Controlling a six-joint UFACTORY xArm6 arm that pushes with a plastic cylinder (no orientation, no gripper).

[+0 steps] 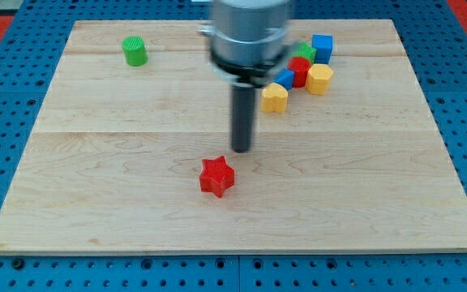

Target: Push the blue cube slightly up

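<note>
Wooden board (136,113) on blue pegboard, and my tip (242,149) sits mid-table, holding nothing, touching no block, just above the red star (216,177). Blue cube (322,46) waits near the top right edge, well away, in a cluster with a yellow block (319,79), red block (300,71) and yellow heart (275,98). Green cylinder (135,51) stands top left.

board (136,162): pale wood, smooth, matt, grain showing | my rod (242,122): dark, matt | collar above it (248,36): blurred, grey, looks like metal | red star block (216,177): ribbed, matt plastic look | green cylinder (135,51): same ribbed finish | base (6,32): blue pegboard
</note>
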